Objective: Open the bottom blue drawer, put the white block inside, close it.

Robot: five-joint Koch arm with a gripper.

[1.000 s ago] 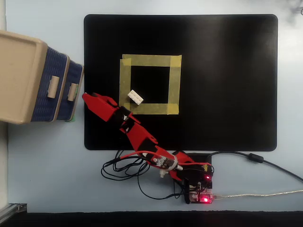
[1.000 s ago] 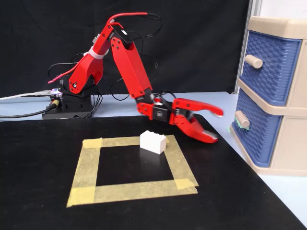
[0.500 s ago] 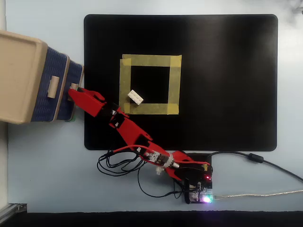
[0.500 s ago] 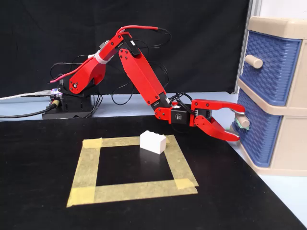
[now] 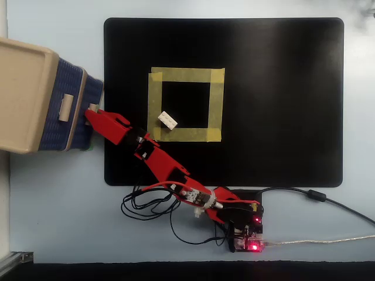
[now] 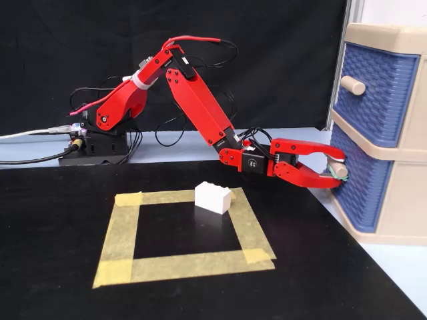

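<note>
The white block (image 5: 168, 120) lies on the black mat, on the lower left corner of a yellow tape square; it also shows in the fixed view (image 6: 213, 197). The bottom blue drawer (image 6: 363, 183) sits under the upper one in the beige-topped cabinet, and in the overhead view (image 5: 95, 88) its front juts slightly past the cabinet. My red gripper (image 6: 339, 169) reaches to the drawer's front, its jaws closed around the small beige handle (image 6: 341, 170). In the overhead view the gripper (image 5: 92, 111) touches the drawer's front.
The upper blue drawer (image 6: 377, 93) with its own beige handle (image 6: 352, 85) is shut above. The yellow tape square (image 5: 186, 104) lies left of the mat's middle in the overhead view. The arm's base (image 5: 243, 225) and its cables (image 5: 146, 205) lie at the mat's near edge in the overhead view.
</note>
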